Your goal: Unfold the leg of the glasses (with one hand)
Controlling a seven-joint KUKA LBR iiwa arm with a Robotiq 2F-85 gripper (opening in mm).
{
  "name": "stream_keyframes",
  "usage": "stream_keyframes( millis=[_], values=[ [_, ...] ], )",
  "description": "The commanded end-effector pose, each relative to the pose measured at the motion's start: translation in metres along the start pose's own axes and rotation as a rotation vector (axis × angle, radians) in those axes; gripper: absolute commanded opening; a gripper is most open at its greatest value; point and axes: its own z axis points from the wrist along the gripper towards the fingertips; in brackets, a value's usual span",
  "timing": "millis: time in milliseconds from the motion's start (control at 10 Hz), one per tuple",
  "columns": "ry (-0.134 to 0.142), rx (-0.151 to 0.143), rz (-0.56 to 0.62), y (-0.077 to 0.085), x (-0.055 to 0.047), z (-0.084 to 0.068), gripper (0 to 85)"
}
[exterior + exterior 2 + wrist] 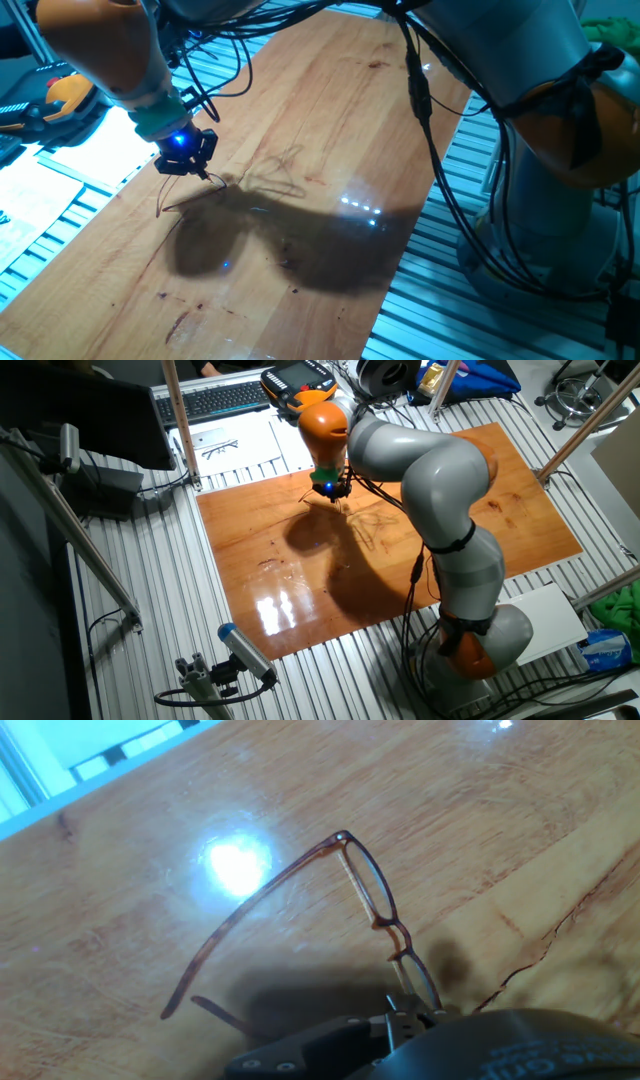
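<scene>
The glasses (378, 905) are thin reddish-brown wire-frame spectacles with clear oval lenses. In the hand view one leg (250, 915) stretches out to the lower left from the far hinge, and the tip of the other leg (215, 1011) pokes out near the hand's body. My gripper (412, 1014) is shut on the near end of the frame. In one fixed view the black gripper (203, 172) with its blue light hangs over the left part of the wooden board, the glasses (190, 197) dangling thinly beneath it. The other fixed view shows the gripper (336, 496), the glasses too small to make out.
The wooden board (470, 550) lies on a slatted metal table (170, 610). My grey and orange arm (440, 480) arches over the board's middle, cables (420, 90) trailing from it. A keyboard (215, 398), a sheet of paper (225, 445) and an orange pendant (295, 382) lie behind the board.
</scene>
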Motion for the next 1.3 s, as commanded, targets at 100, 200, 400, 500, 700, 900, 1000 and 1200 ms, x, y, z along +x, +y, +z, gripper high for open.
stream_keyframes(
  millis=[100,200,400,500,700,900,1000,1200],
  values=[
    [-0.003,0.01,0.015,-0.0003,-0.001,-0.0007,0.0],
    [0.0,0.01,0.019,-0.002,-0.0048,-0.0018,0.0],
    [0.006,-0.008,0.011,-0.0032,-0.0067,-0.0016,0.0],
    [0.001,-0.039,-0.004,-0.0032,-0.0067,-0.0016,0.0],
    [-0.054,-0.141,-0.051,-0.0032,-0.0067,-0.0016,0.0],
    [-0.083,-0.194,-0.081,-0.0032,-0.0067,-0.0016,0.0],
    [-0.097,-0.213,-0.094,-0.0032,-0.0067,-0.0016,0.0],
    [-0.098,-0.23,-0.104,-0.0032,-0.0067,-0.0016,0.0]
  ],
)
